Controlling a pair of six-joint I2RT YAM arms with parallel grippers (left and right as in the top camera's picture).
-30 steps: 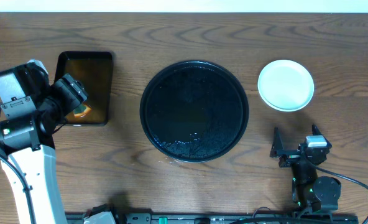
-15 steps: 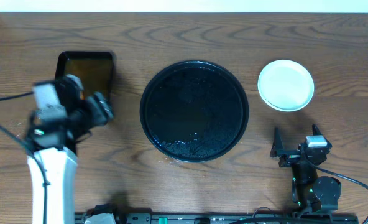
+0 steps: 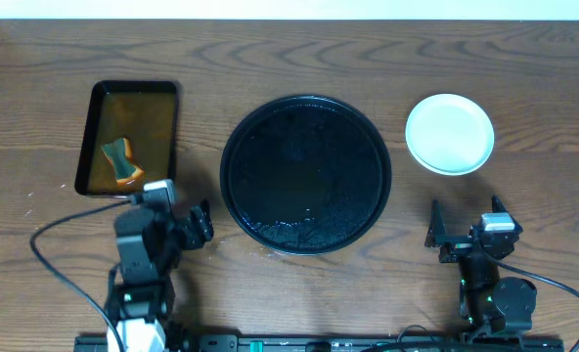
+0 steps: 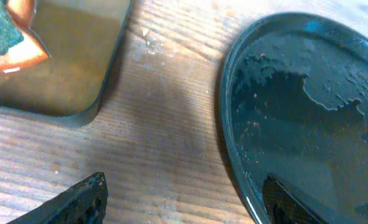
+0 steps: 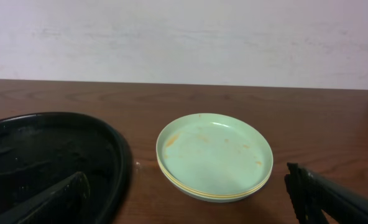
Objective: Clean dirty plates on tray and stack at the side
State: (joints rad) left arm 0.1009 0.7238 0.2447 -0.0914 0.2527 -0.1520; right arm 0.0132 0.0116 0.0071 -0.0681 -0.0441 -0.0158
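The round black tray (image 3: 305,174) sits mid-table, wet, with no plates on it. The plates (image 3: 450,133) are stacked to its right; the top one is pale mint with faint orange specks, and a yellow rim shows beneath it in the right wrist view (image 5: 215,155). My left gripper (image 3: 201,226) is open and empty, low by the tray's left rim (image 4: 230,124). Its fingertips (image 4: 78,200) straddle bare wood and the rim. My right gripper (image 3: 464,215) is open and empty, in front of the stack.
A rectangular black tray (image 3: 128,137) with brownish liquid holds an orange-and-green sponge (image 3: 120,161) at the left. In the left wrist view its corner (image 4: 66,68) and the sponge (image 4: 4,37) show at the upper left.
My left arm has drawn back from over the rectangular tray to the table's front, near the round tray. The sponge now lies in the rectangular tray. The right arm has not moved.
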